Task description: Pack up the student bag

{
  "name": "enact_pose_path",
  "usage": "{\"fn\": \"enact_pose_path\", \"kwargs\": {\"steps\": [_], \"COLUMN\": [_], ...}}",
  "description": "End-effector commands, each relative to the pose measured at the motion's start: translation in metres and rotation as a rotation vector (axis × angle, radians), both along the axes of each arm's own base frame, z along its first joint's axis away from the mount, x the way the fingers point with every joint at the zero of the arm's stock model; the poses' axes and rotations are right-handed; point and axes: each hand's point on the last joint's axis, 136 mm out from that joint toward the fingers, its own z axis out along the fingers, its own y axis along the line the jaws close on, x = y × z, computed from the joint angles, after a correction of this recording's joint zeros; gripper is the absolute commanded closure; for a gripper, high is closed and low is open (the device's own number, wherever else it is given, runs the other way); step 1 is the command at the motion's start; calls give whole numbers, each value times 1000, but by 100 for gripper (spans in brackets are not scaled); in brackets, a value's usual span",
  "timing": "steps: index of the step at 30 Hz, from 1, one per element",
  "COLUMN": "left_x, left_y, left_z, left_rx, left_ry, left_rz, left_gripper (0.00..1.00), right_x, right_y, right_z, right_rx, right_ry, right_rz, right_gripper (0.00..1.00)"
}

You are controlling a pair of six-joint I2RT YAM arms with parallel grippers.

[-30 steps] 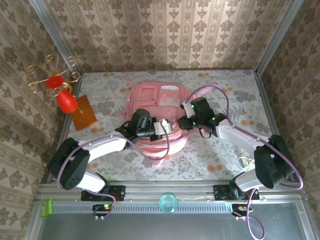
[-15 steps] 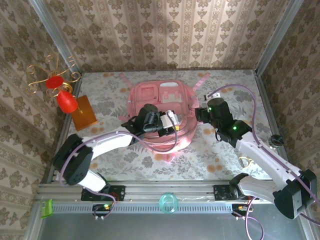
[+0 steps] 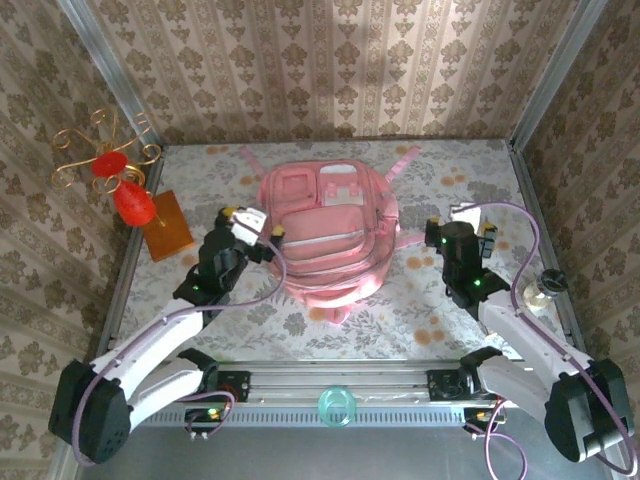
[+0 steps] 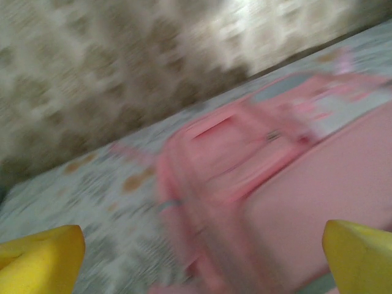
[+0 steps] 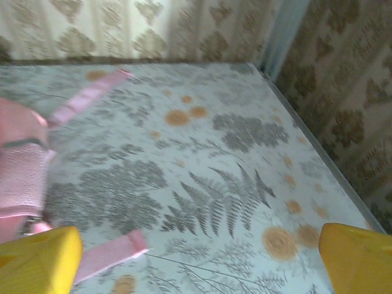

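The student bag (image 3: 325, 228), a large pink backpack, lies flat in the middle of the table with its straps spread at the far end. My left gripper (image 3: 258, 226) hovers just off the bag's left side, open and holding nothing. In the blurred left wrist view the bag (image 4: 294, 184) lies ahead between the wide-apart yellow fingertips (image 4: 43, 260). My right gripper (image 3: 474, 220) hangs to the right of the bag, open and empty. In the right wrist view, my right gripper (image 5: 199, 260) is above bare cloth, with the bag's side (image 5: 21, 177) and a pink strap (image 5: 92, 98) at the left.
A red ornament on a gold wire stand (image 3: 125, 190) and an orange block (image 3: 168, 225) sit at the table's left edge. A small glass bottle (image 3: 545, 290) stands by the right wall. A teal ring (image 3: 337, 407) rests on the front rail.
Both grippers have opened and drawn back off the bag, the left one to its left side and the right one out to the right. The bag now lies uncovered.
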Motion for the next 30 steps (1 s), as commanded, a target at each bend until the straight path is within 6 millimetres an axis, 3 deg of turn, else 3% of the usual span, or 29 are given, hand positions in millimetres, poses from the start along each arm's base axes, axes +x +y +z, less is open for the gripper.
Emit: {"fn": "enact_pose_path", "kwargs": {"steps": [1, 5, 8, 15, 23, 28, 30], "left_x": [9, 13, 17, 44, 72, 67, 62], "left_y": [63, 99, 110, 108, 107, 113, 106], "left_z": [-13, -27, -44, -90, -102, -93, -106], "left_rx": [29, 54, 40, 54, -8, -121, -131], "left_ry": [-1, -45, -45, 66, 181, 113, 65], "left_rz": [251, 354, 349, 278, 248, 251, 195], "left_gripper": [0, 0, 0, 0, 0, 0, 0], "right_x": [7, 8, 10, 26, 60, 68, 67], "right_y": [-16, -23, -25, -21, 0, 13, 8], "right_z": [2, -18, -29, -50, -49, -65, -69], "right_rx": [80, 45, 36, 55, 62, 40, 67], "right_ry": [-109, -56, -47, -34, -64, -98, -88], "right_rz": [-68, -80, -72, -11, 144, 244, 229], "right_gripper": [0, 0, 0, 0, 0, 0, 0]}}
